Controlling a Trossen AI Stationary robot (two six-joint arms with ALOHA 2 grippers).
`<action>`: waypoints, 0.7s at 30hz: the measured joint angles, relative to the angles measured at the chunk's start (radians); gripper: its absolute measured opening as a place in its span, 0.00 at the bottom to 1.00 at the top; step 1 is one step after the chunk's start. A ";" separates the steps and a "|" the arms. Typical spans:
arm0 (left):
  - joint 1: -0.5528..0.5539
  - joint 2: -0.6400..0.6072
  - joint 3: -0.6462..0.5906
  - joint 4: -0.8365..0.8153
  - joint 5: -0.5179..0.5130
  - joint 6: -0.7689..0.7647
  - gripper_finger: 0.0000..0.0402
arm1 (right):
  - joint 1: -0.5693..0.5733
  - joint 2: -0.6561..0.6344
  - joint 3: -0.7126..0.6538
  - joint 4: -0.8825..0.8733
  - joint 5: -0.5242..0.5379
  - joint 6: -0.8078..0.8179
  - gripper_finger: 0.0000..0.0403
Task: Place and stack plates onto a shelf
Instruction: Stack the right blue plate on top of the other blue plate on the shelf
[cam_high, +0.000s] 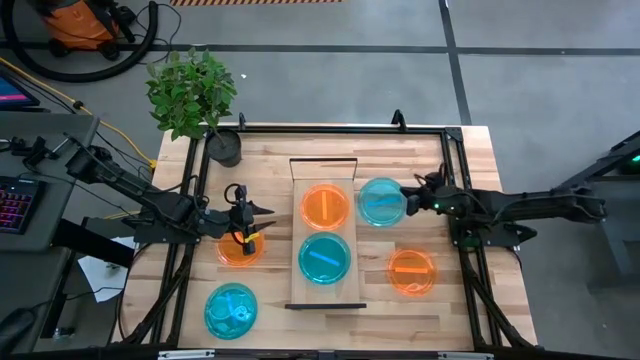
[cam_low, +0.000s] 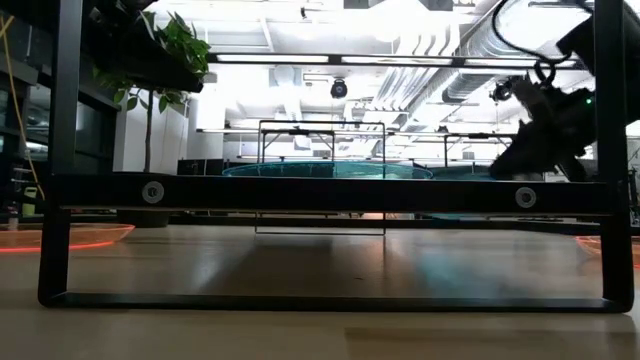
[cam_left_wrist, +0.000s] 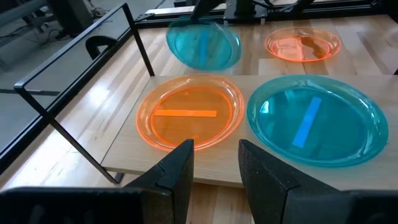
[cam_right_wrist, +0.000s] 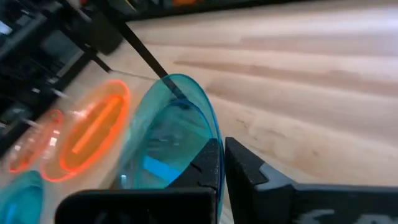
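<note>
The shelf (cam_high: 325, 295) lies mid-table and bears an orange plate (cam_high: 325, 207) and a cyan plate (cam_high: 324, 257), also seen in the left wrist view as the orange plate (cam_left_wrist: 189, 112) and the cyan plate (cam_left_wrist: 317, 121). My right gripper (cam_high: 408, 198) is shut on another cyan plate (cam_high: 380, 201) just right of the shelf's far part. My left gripper (cam_high: 248, 225) hovers open over an orange plate (cam_high: 236, 250) left of the shelf; its fingers (cam_left_wrist: 180, 171) hold nothing. One cyan plate (cam_high: 231, 310) and two orange plates (cam_high: 412, 271) lie flat on the table. My right gripper pinches the cyan plate's rim (cam_right_wrist: 214, 146) on the side toward the table's right, one finger (cam_right_wrist: 208, 168) on the upper face and one underneath. The fingers come in roughly level from the right. The plate (cam_left_wrist: 202, 43) is tilted and raised off the table.
A potted plant (cam_high: 222, 145) stands at the far left corner. A black metal frame (cam_high: 455, 150) rims the table. In the low view the shelf's dark end frame (cam_low: 330, 195) fills the foreground. Bare wood lies right of the held plate (cam_high: 470, 170).
</note>
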 joint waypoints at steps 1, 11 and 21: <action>0.000 0.000 0.000 0.000 0.000 0.000 0.29 | 0.000 -0.025 0.000 -0.001 0.001 -0.012 0.00; 0.000 0.000 0.000 0.001 -0.004 0.001 0.29 | 0.047 -0.143 0.000 0.129 0.003 -0.108 0.00; 0.024 0.000 0.001 0.049 -0.008 0.036 0.29 | 0.195 0.095 0.000 0.498 -0.009 -0.150 0.00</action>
